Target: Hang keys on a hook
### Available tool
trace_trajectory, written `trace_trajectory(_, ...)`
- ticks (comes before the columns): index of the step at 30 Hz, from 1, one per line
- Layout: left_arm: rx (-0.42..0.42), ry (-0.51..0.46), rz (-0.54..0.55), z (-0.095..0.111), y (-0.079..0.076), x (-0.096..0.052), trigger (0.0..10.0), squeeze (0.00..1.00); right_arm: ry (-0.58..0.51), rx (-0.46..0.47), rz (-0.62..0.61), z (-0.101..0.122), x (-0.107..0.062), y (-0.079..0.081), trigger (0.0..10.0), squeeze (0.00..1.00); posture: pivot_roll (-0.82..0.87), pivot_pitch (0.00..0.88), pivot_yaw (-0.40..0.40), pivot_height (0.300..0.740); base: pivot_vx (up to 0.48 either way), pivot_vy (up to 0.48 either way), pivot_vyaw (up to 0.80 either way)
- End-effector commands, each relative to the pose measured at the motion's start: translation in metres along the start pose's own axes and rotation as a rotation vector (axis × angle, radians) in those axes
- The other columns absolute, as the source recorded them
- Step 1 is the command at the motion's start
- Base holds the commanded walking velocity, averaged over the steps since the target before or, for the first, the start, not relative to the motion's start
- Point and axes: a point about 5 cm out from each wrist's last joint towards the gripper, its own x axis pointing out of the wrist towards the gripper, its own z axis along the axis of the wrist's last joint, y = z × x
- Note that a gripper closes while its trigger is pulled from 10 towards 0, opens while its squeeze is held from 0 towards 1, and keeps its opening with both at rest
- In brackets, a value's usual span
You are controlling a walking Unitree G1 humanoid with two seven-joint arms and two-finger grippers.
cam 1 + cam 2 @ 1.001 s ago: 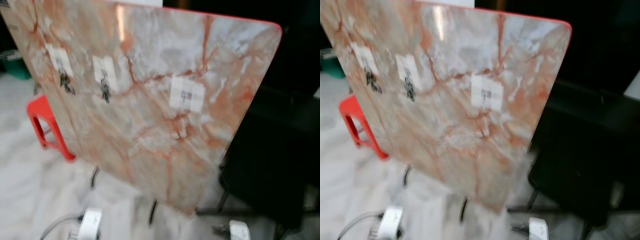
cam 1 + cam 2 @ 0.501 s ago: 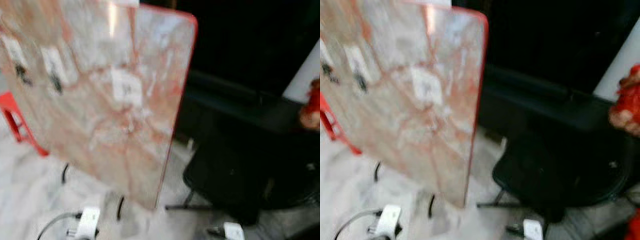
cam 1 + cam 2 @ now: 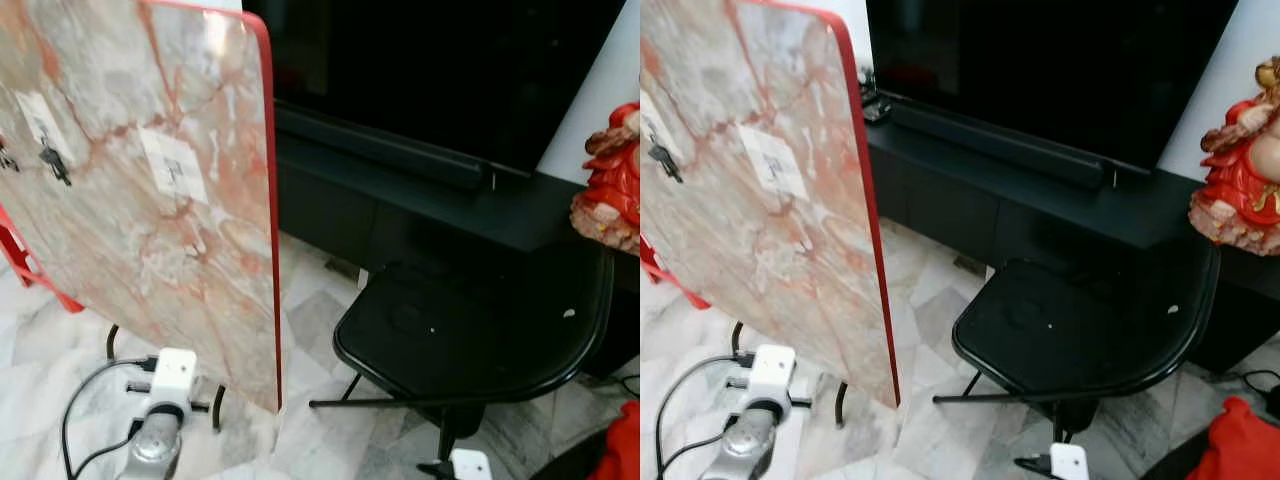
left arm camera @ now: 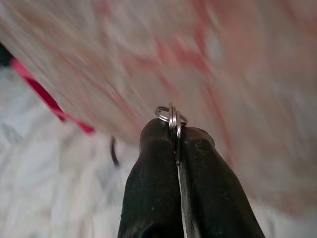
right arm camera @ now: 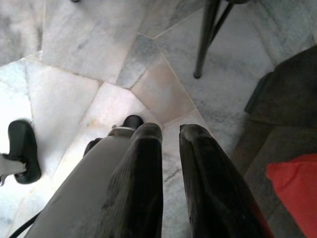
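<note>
Left gripper (image 4: 176, 133): fingers pressed together on a split key ring (image 4: 171, 115), the ring standing edge-on out of the tips, its plane in line with the seam between the fingers; any keys below the ring are hidden by the fingers. Just beyond the ring, blurred, is the marble-patterned board (image 3: 130, 190) with its red rim. In the head views the left arm (image 3: 155, 445) sits low in front of the board's lower edge. The empty hook sits on a white adhesive patch (image 3: 175, 165) on the board's face, up and forward from the held ring, slightly to the arm's right; a second patch further left already carries a hung key (image 3: 55, 165). Judgement: the move turns on lifting the ring up the board face to the free patch, then presenting the ring's opening to the hook; the left arm is nearer and already loaded. Right gripper (image 5: 170, 134): fingers nearly closed with a narrow gap, holding nothing, pointing down at the tiled floor (image 5: 99, 64), idle beside a black chair (image 3: 470, 335), well apart from the board.
</note>
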Motion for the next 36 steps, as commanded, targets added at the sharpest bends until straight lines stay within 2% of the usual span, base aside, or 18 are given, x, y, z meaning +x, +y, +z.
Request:
trace_trajectory(1, -0.008, -0.021, 0.011, 0.002, 0.000, -0.002, 10.0, 0.00, -0.005, -0.005, -0.009, 0.001, 0.000, -0.004, 10.0, 0.00, 0.03, 0.000, -0.052, 0.740, 0.000, 0.000, 0.00)
trace_trajectory(2, -0.009, -0.042, 0.012, 0.006, 0.000, -0.002, 10.0, 0.00, -0.005, -0.005, -0.009, 0.001, 0.000, -0.005, 10.0, 0.00, 0.03, 0.000, -0.052, 0.740, 0.000, 0.000, 0.00)
trace_trajectory(3, -0.017, -0.141, 0.011, 0.023, -0.002, -0.006, 10.0, 0.00, -0.004, -0.009, -0.009, 0.000, 0.000, -0.005, 10.0, 0.00, 0.03, 0.000, -0.052, 0.740, 0.000, 0.000, 0.00)
trace_trajectory(5, -0.022, -0.177, 0.011, 0.030, -0.002, -0.007, 10.0, 0.00, -0.003, -0.011, -0.010, 0.000, 0.000, -0.005, 10.0, 0.00, 0.03, 0.000, -0.052, 0.740, 0.000, 0.000, 0.00)
trace_trajectory(8, -0.008, -0.321, 0.032, 0.059, -0.002, -0.018, 10.0, 0.00, -0.003, -0.016, -0.007, 0.000, 0.000, -0.005, 10.0, 0.00, 0.04, 0.000, -0.054, 0.740, 0.000, 0.000, 0.00)
trace_trajectory(11, -0.003, -0.336, 0.075, 0.062, 0.001, -0.021, 10.0, 0.00, -0.004, -0.020, -0.004, 0.000, 0.000, -0.005, 10.0, 0.00, 0.05, 0.000, -0.058, 0.740, 0.000, 0.000, 0.00)
trace_trajectory(13, 0.006, -0.375, 0.127, 0.071, 0.004, -0.023, 10.0, 0.00, -0.005, -0.026, -0.001, 0.000, 0.000, -0.005, 10.0, 0.00, 0.05, 0.000, -0.058, 0.740, 0.000, 0.000, 0.00)
trace_trajectory(18, 0.031, -0.433, 0.160, 0.087, 0.005, -0.022, 10.0, 0.00, -0.012, -0.029, 0.002, 0.001, 0.000, -0.005, 10.0, 0.00, 0.04, 0.000, -0.060, 0.740, 0.000, 0.000, 0.00)
trace_trajectory(21, 0.013, -0.433, 0.160, 0.092, 0.005, -0.020, 10.0, 0.00, -0.013, -0.032, 0.002, 0.002, 0.000, -0.006, 10.0, 0.00, 0.04, 0.000, -0.061, 0.740, 0.000, 0.000, 0.00)
trace_trajectory(22, -0.035, -0.423, 0.164, 0.093, 0.003, -0.017, 10.0, 0.00, -0.017, -0.048, 0.002, 0.003, 0.000, -0.006, 10.0, 0.00, 0.05, 0.000, -0.064, 0.740, 0.000, 0.000, 0.00)
trace_trajectory(24, -0.061, -0.424, 0.167, 0.095, 0.002, -0.015, 10.0, 0.00, -0.023, -0.061, 0.002, 0.005, 0.000, -0.006, 10.0, 0.00, 0.06, 0.000, -0.071, 0.740, 0.000, 0.000, 0.36)
trace_trajectory(27, -0.071, -0.468, 0.148, 0.106, -0.002, -0.012, 10.0, 0.00, -0.025, -0.059, -0.003, 0.005, 0.000, -0.007, 10.0, 0.00, 0.06, 0.000, -0.071, 0.740, 0.000, 0.000, 0.80)
trace_trajectory(32, -0.107, -0.483, 0.138, 0.115, -0.005, -0.010, 10.0, 0.00, -0.025, -0.057, -0.003, 0.005, 0.000, -0.007, 10.0, 0.00, 0.06, 0.000, -0.073, 0.740, 0.000, 0.000, 0.80)
trace_trajectory(36, -0.143, -0.479, 0.107, 0.120, -0.011, -0.007, 10.0, 0.00, -0.025, -0.027, -0.001, 0.005, 0.000, -0.006, 10.0, 0.00, 0.05, 0.000, -0.074, 0.740, 0.000, 0.000, 0.00)
